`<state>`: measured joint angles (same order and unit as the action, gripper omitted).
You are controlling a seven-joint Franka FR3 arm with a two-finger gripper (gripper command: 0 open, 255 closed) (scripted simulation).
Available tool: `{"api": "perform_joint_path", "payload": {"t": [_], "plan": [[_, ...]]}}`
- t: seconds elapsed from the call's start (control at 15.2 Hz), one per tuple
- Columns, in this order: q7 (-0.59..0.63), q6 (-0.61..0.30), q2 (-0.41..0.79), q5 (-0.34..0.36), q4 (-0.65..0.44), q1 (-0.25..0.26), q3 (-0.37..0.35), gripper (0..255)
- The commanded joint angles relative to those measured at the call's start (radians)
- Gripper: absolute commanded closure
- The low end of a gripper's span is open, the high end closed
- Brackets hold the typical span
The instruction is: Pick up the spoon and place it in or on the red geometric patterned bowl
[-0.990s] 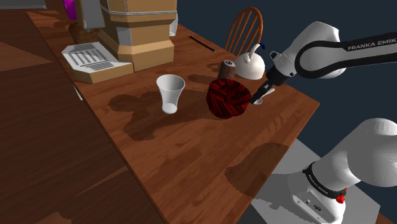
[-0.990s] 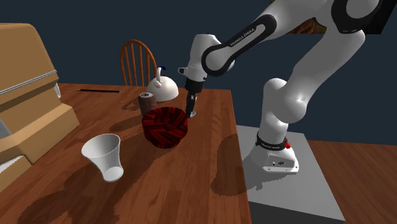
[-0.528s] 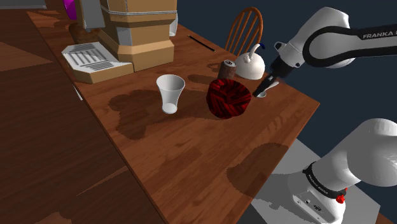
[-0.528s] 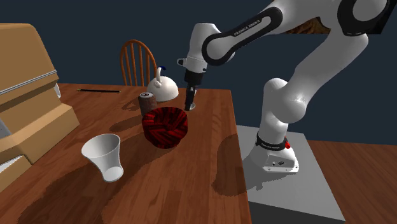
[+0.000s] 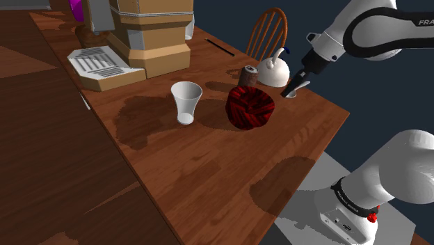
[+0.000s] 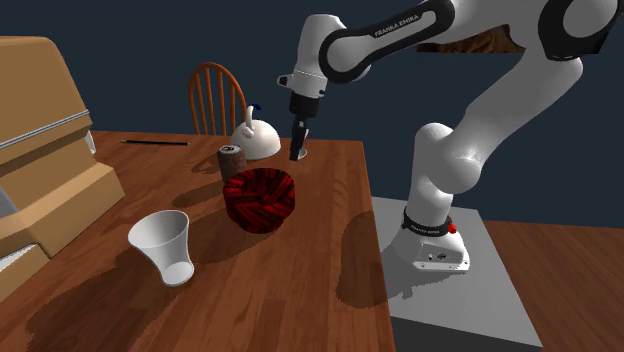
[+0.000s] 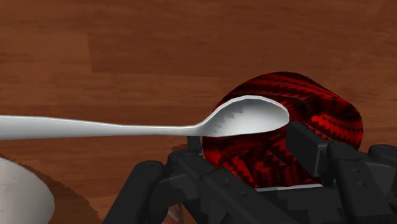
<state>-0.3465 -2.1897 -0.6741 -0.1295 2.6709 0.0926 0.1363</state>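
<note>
Fingers [image 7: 310, 145] are closed on the spoon [image 7: 247, 118]. Its rounded end lies between them and its long handle runs out past one finger, roughly level, though the exact contact is hard to make out. In the shoulder view the fingers [image 5: 296, 82] hang clear above the surface [image 5: 209, 160], and a pale bit of spoon [image 5: 301, 87] shows at their tips. I judge this height is there to carry the spoon over a rim rather than drag it across the wood.

The surface spreads wide below the fingers, but the kettle and the bowl stand close to them. The white kettle [image 5: 273, 72] stands just beyond and beside the fingers, close enough that a sideways swing of the handle could clip it. The red patterned bowl [image 5: 250, 108] sits on the surface near the fingers, below them and offset to one side, with its mouth upward, though it looks a little tipped. In the wrist view the red patterned bowl [image 7: 324, 114] shows under the spoon's rounded end, so the approach looks partly lined up. The white cup [image 5: 186, 101] stands farther off, on the far side of the bowl from the fingers, well out of the way.

The spoon, smallest of all, needs to come over the bowl's opening before the fingers part. A crosswise hold like this should let it drop flat or rest across the rim.
</note>
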Motion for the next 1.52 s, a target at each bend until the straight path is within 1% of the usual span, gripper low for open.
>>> {"api": "perform_joint_path", "payload": {"t": [0.0, 0.46, 0.99, 1.39, 1.45], "plan": [[0.008, 0.03, -0.01, 0.002, -0.02, -0.001, -0.004, 255], [0.025, 0.126, -0.028, 0.008, -0.099, -0.003, -0.01, 255], [0.202, 0.059, 0.123, -0.059, -0.21, 0.078, -0.165, 255], [0.327, 0.025, 0.262, -0.069, -0.335, 0.114, -0.266, 255], [0.326, 0.012, 0.264, -0.07, -0.324, 0.114, -0.266, 255]]}}
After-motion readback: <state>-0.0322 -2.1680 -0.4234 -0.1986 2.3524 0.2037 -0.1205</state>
